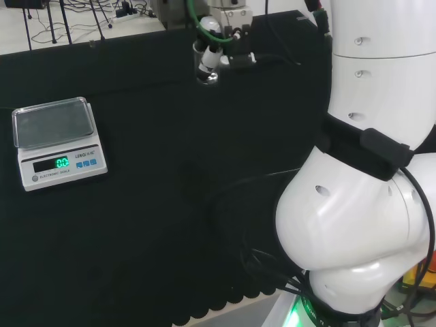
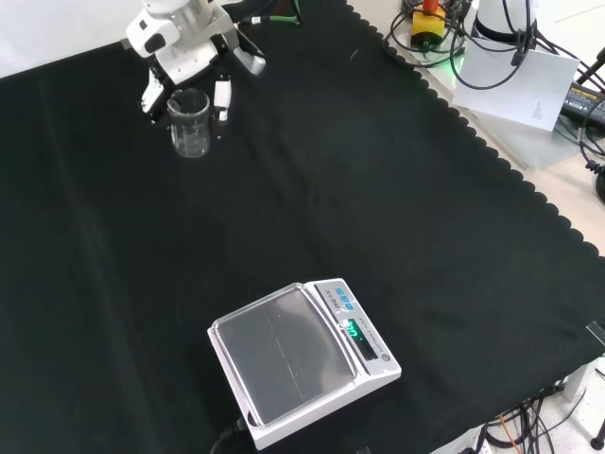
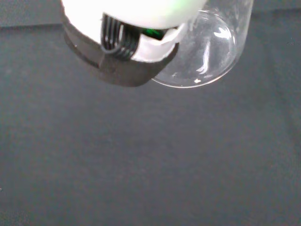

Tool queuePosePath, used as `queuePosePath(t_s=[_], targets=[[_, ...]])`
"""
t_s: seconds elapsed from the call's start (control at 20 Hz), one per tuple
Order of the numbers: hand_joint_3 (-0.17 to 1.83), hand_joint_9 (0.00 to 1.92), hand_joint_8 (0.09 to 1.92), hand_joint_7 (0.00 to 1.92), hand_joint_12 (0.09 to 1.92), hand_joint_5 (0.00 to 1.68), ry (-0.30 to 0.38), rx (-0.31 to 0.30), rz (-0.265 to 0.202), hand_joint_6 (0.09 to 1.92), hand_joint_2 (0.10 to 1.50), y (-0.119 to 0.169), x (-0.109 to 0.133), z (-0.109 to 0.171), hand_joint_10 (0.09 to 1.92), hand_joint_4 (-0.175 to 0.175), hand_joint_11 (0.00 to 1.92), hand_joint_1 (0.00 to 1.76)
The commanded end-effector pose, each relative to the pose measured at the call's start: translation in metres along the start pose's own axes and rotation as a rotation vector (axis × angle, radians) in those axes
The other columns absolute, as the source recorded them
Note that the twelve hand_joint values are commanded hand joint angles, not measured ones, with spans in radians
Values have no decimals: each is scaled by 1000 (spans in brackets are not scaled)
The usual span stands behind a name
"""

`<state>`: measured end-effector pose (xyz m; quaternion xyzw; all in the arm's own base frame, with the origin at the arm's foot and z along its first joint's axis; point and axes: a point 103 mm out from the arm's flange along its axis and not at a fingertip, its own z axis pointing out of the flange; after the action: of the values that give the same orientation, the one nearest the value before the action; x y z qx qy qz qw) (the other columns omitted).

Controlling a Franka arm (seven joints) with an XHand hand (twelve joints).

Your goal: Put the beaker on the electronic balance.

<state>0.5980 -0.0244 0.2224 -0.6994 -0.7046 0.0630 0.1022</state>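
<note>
One black cloth covers the bench. One electronic balance sits on it at about six o'clock in the front view, at nine o'clock in the head view, its pan bare and its display lit green. One hand at eleven o'clock in the front view curls its fingers around one clear beaker, held upright, well apart from the balance.

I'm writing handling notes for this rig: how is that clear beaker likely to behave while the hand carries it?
The beaker looks like smooth, clear glass or plastic, so it may be slippery against the hand. It appears empty in the front view, so probably light. Being taller than wide, it could tip if set down tilted on the balance.
</note>
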Motion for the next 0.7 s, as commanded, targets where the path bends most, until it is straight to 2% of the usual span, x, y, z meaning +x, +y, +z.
queuePosePath(t_s=[0.05,0.2,0.4,0.7], targets=[[805,980,1636,716,1120,709,-8,34,-113,1529,825,27,90,1,1390,-92,988,1350],[807,981,1636,716,1120,710,-9,46,-169,1527,824,34,134,6,1391,-92,988,1350],[809,982,1636,717,1120,712,-27,67,-274,1526,823,33,196,15,1392,-93,987,1351],[814,984,1635,719,1122,713,-45,90,-382,1525,820,24,257,26,1393,-93,985,1351]])
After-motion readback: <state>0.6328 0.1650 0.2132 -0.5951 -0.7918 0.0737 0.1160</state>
